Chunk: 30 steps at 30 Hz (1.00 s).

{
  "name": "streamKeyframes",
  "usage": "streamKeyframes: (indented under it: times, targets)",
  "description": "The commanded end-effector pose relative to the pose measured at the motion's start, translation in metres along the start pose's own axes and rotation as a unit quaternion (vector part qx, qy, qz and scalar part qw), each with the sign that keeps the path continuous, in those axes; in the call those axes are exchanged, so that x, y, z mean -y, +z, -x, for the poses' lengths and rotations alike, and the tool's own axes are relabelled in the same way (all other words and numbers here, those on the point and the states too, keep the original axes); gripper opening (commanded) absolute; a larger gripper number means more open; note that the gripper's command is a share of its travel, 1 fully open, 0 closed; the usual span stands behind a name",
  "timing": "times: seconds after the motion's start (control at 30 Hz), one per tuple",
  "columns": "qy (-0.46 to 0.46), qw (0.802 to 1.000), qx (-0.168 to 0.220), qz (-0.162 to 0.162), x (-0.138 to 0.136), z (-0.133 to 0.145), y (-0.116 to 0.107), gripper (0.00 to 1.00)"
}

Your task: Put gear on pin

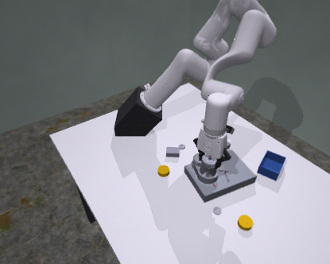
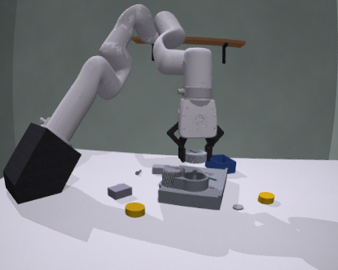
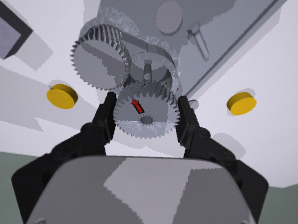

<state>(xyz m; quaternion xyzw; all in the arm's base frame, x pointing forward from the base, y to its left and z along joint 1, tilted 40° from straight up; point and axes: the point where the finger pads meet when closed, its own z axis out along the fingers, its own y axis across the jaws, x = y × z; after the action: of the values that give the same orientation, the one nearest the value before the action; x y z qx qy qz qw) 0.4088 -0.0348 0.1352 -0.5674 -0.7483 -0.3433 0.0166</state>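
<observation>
Your claw point(image 2: 195, 156) is pinching the arrow gear point(image 3: 146, 110) by its rim, hovering just above the pin point(image 3: 148, 70) on the timing case point(image 2: 217, 191) near the desk's middle. You are looking at two gears, counting the one mounted point(image 3: 100, 57) on the case, two yellow discs point(image 1: 163, 170) point(image 1: 245, 222), two grey blocks point(image 1: 172, 151), and one blue tray point(image 1: 280, 168) toward the right edge. A white desk point(image 1: 108, 167) is standing on mottled floor point(image 1: 25, 191) before a grey-green wall point(image 2: 282, 102) carrying one wooden shelf point(image 2: 210, 41).

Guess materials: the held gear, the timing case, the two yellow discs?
Gear in the pincer: looks like matte grey metal, with cut teeth and a painted red arrow; could be plastic. Timing case: flat grey, dull, cast-metal look. Yellow discs: uniform glossless yellow, probably plastic. No texture settles any of these.
</observation>
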Motion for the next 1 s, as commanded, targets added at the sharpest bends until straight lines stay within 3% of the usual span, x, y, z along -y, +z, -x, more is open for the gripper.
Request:
streamKeyframes:
  times: [0.0, 0.3, 0.37, 0.87, 0.97]
  targets:
    - [0.087, 0.996, 0.003, -0.005, -0.0011, 0.0005, -0.001, 0.0]
    - [0.24, 0.971, 0.004, -0.004, -0.0011, 0.0005, -0.001, 0.0]
    - [0.24, 0.971, 0.004, -0.004, -0.0011, 0.0005, -0.001, 0.0]
    - [0.456, 0.89, 0.005, -0.003, -0.0011, 0.0005, -0.001, 0.0]
    - [0.469, 0.883, 0.005, -0.003, -0.0011, 0.0005, -0.001, 0.0]
